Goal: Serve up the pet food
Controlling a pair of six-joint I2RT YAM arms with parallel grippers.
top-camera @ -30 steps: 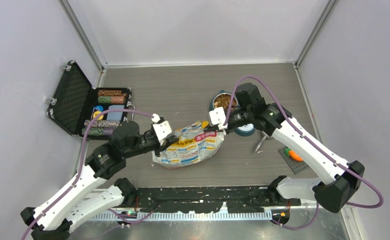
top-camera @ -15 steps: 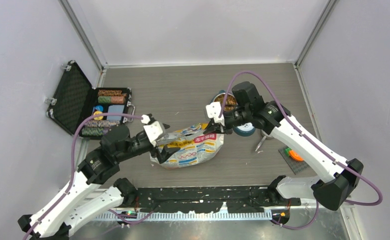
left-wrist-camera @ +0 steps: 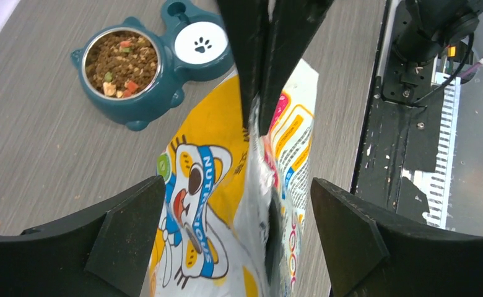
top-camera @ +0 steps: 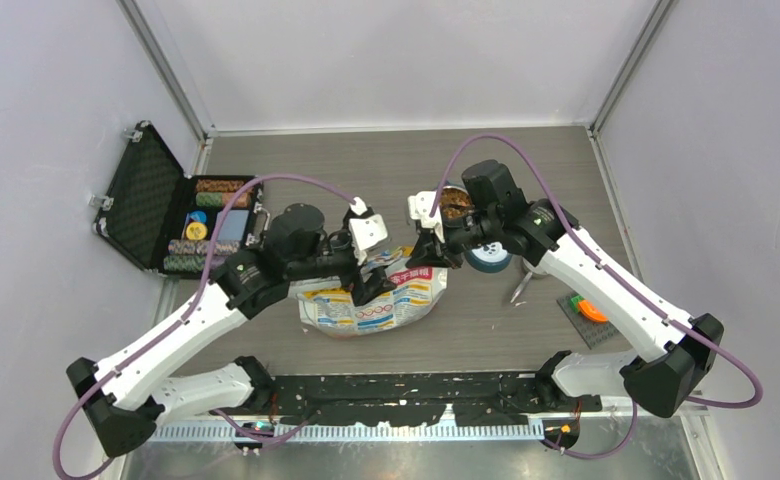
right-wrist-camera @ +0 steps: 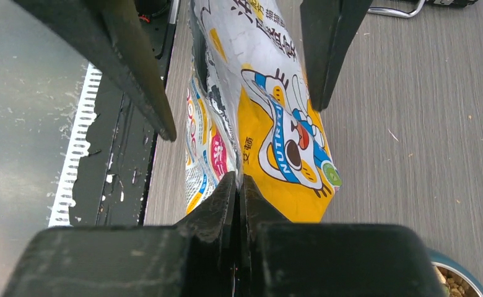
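While the food bag is upright, the right end effector holds it. Its two fingers are closed flat on the bag's upper edge, with only the thin film between them (the right wrist view shows this most clearly).

The left end effector hangs over the same bag with its fingers spread wide. One finger stands to each side of the printed face and neither closes on anything.

The pet food is a loose mass of brown pellets with a few pale and coloured bits. It fills the steel cup of a teal feeder that stands on the worktop just beyond the bag's gripped end. The feeder's second well, beside the cup, carries a white paw-print lid.

A metal scoop lies on the worktop near the bag, on the right arm's side. An open black case of stacked chips sits well apart from the bag, on the left arm's side.
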